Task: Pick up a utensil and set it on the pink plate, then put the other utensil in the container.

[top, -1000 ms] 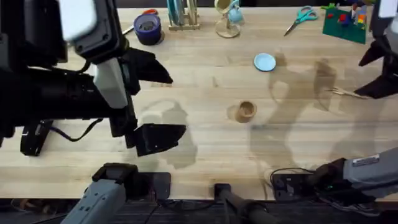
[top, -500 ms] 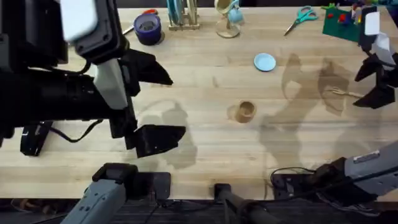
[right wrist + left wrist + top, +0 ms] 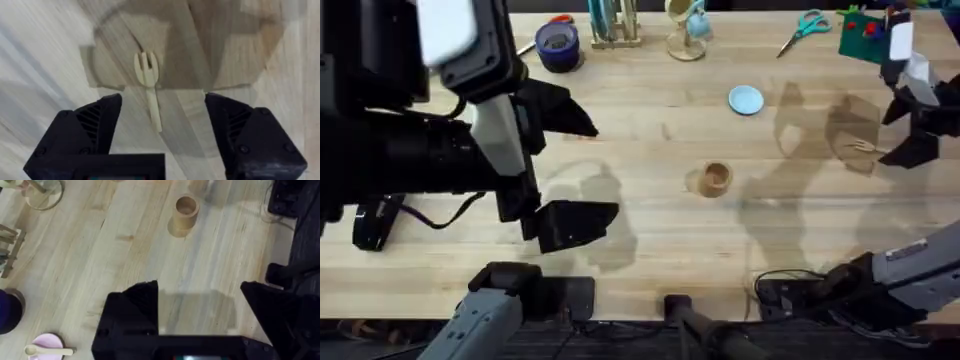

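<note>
1. The first step looks done: the spoon-like utensil lies across the pink plate at the desk's left side.
2. Left to do: the wooden fork lies flat on the desk at far right, well apart from the wooden container at mid-desk.
3. The right gripper hovers over the fork, jaws wide and empty.
4. The left gripper hangs high, jaws spread, holding nothing.
5. No readable writing or brand anywhere.

Bare desk surrounds the wooden fork at right; the wooden cup stands alone mid-frame, well apart from it.
</note>
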Robot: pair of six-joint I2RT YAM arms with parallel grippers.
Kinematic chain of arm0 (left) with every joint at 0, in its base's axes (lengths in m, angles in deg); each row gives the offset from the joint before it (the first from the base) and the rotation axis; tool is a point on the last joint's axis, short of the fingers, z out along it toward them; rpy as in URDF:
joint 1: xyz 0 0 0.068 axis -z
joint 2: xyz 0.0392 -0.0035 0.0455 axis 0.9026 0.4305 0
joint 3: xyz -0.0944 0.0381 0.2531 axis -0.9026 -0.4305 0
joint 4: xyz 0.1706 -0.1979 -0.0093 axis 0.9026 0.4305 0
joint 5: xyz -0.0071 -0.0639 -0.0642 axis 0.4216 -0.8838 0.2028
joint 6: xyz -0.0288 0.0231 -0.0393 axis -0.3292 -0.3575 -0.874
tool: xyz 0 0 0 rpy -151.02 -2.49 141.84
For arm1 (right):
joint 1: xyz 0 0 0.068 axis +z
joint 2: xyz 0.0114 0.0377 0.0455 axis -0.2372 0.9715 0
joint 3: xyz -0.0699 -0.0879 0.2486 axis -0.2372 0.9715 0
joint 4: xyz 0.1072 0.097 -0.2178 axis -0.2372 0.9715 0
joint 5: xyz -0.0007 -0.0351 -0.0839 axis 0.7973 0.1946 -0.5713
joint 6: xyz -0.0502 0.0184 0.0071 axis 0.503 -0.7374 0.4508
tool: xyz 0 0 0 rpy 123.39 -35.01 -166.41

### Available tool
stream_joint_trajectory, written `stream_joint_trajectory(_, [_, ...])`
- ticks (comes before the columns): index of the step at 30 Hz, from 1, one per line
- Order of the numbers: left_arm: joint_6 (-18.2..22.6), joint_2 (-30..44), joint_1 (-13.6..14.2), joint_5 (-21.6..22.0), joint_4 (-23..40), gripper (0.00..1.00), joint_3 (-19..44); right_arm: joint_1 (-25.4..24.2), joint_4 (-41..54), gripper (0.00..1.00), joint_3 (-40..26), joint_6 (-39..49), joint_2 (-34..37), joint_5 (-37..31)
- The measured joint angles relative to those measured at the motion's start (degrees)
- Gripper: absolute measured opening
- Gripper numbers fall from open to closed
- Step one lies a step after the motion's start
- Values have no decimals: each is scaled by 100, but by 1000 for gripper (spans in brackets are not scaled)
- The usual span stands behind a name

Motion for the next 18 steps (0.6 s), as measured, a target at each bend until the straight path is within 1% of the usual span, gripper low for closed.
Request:
stream_joint_trajectory(3, [0, 0, 0, 20, -1, 993, 0, 76, 1, 996, 0, -48, 0, 1])
stream_joint_trajectory(11, [0, 0, 0, 128, -7, 993, 0, 84, -4, 996, 11, -236, 0, 0])
stream_joint_trajectory(18, [0, 0, 0, 143, -7, 993, 0, 84, -60, 996, 215, -327, 0, 0])
